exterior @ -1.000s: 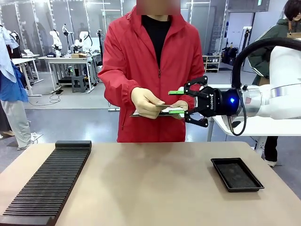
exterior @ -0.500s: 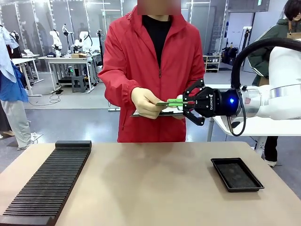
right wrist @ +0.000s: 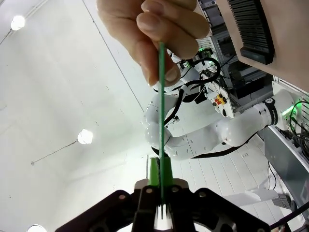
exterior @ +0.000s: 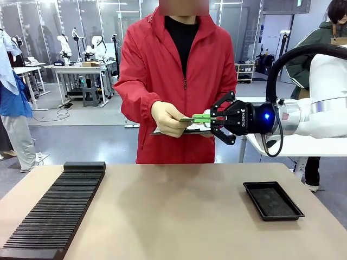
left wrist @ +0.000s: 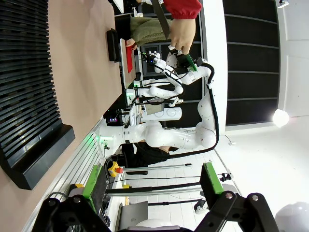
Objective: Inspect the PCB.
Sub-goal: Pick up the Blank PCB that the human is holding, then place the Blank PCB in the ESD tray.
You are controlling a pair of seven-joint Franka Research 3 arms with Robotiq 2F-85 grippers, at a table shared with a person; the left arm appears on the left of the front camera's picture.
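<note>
Right jaws clamp one end of the thin green PCB (right wrist: 161, 96), seen edge-on; a person's hand (exterior: 169, 118) pinches its other end. Left jaws stand apart.

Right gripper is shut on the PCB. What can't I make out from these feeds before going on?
PCB face: edge-on in the front and right wrist views, so no surface shows.
How far the right gripper overlaps the PCB: front view, its fingers cover that end.
Dark board under the person's hand: front view, mostly hidden by hand and gripper.
</note>
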